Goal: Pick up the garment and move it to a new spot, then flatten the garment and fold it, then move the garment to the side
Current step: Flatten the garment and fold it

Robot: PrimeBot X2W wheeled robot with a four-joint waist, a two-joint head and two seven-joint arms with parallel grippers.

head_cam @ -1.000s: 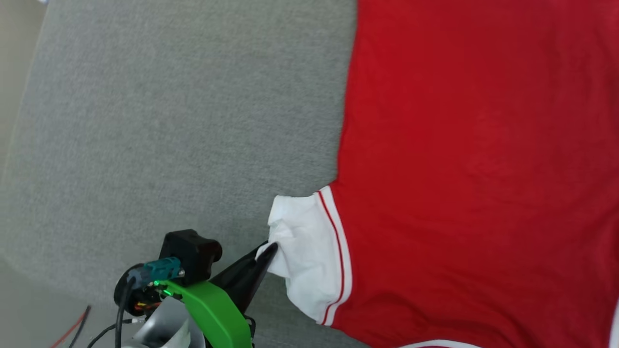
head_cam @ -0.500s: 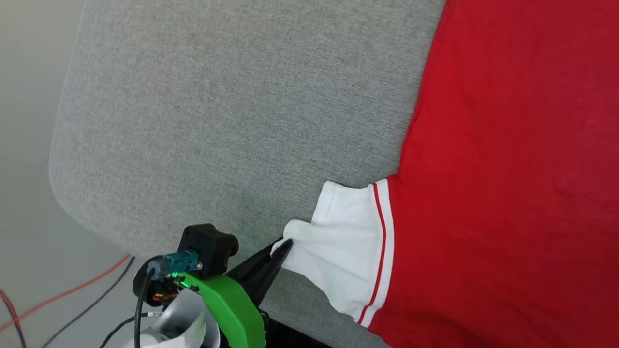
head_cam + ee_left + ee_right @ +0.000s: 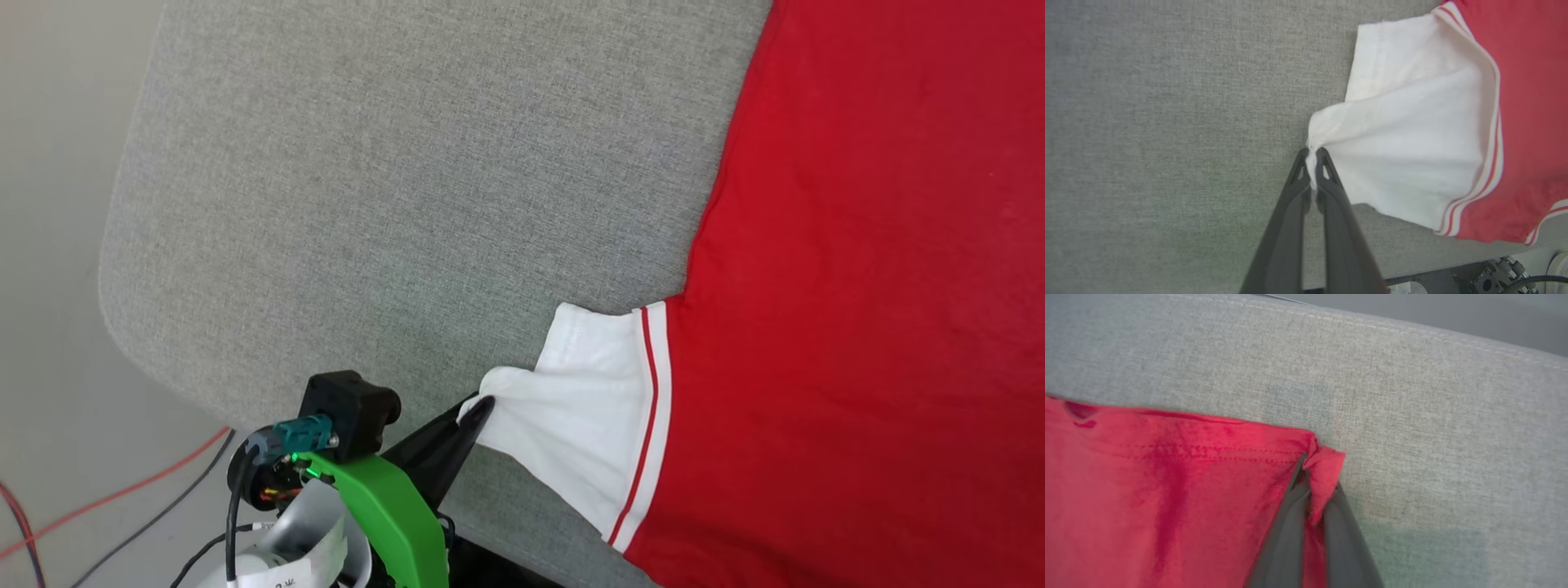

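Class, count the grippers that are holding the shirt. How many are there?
2. The left gripper grips the edge of the white sleeve; the right gripper grips a red hem corner of the shirt. None seems hidden.

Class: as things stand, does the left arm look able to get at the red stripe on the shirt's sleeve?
Probably yes, once it lets go: the left pincer is shut on the edge of the white sleeve, and the stripe lies just beyond it on the grey cushion, nothing between.
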